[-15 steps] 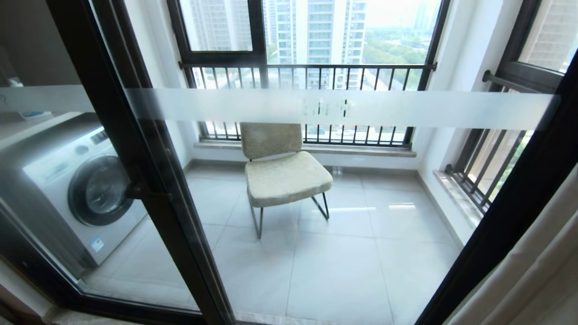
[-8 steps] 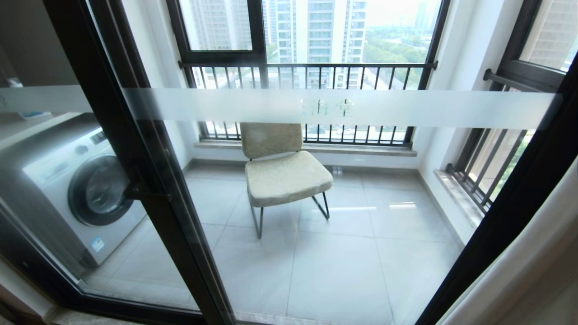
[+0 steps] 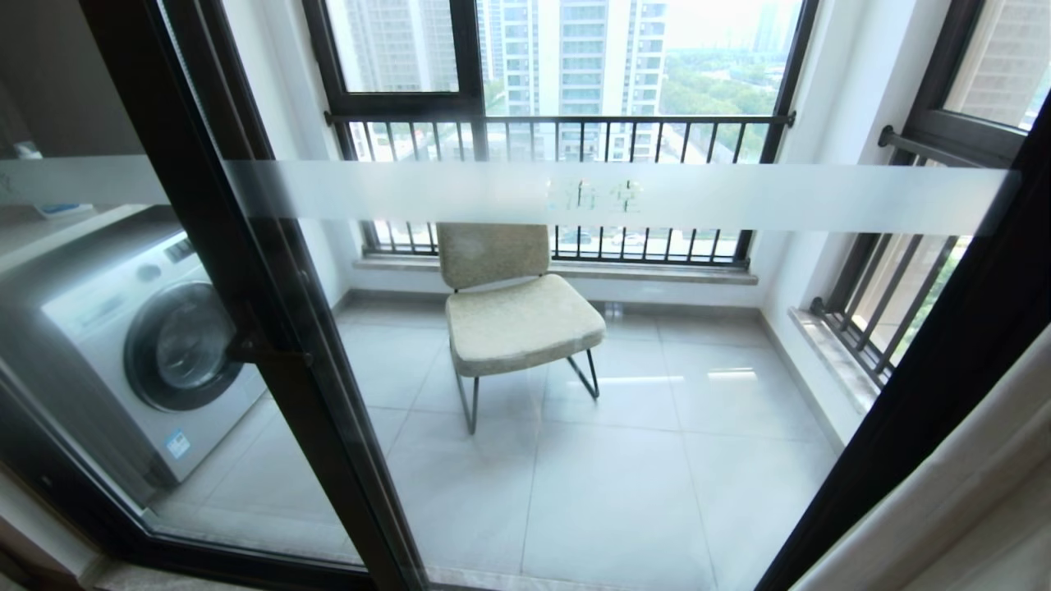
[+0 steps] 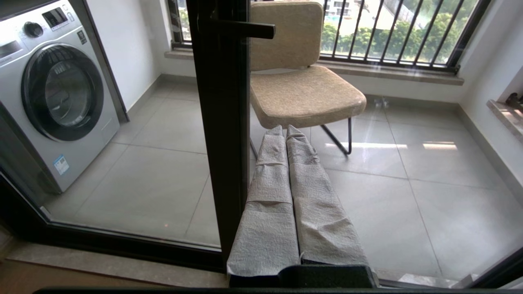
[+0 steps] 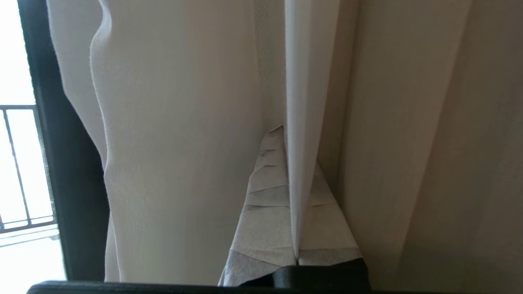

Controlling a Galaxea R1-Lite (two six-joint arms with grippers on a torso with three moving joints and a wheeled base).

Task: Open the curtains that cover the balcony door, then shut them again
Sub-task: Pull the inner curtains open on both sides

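Head view: balcony door (image 3: 575,328) stands fully uncovered, glass with a frosted stripe (image 3: 739,199) across it, chair (image 3: 513,316) and washing machine (image 3: 135,349) visible beyond. Curtains (image 3: 961,501) bunched at the far right edge of the opening, only a pale strip showing past the black door frame. Neither arm in this view.

Right wrist view: right gripper (image 5: 295,228) is up among the curtain folds, its padded fingers (image 5: 265,212) pressed together on a thin white fold of fabric that runs between them (sheer layer, by the look; beige layer hangs just beside). Curtains look gathered, so my read is that the opening half is done and the pull back across is due.

Risks, as judged:
- pinch is on one thin fold only; a sideways drag could slip it out, leaving the panel behind
- sheer layer may travel alone while the heavier beige one stays put
- fabric could snag on the door frame

Left wrist view: left gripper (image 4: 288,163) parked low in front of the glass near the door handle (image 4: 241,29), fingers together, holding nothing, touching nothing I can see.
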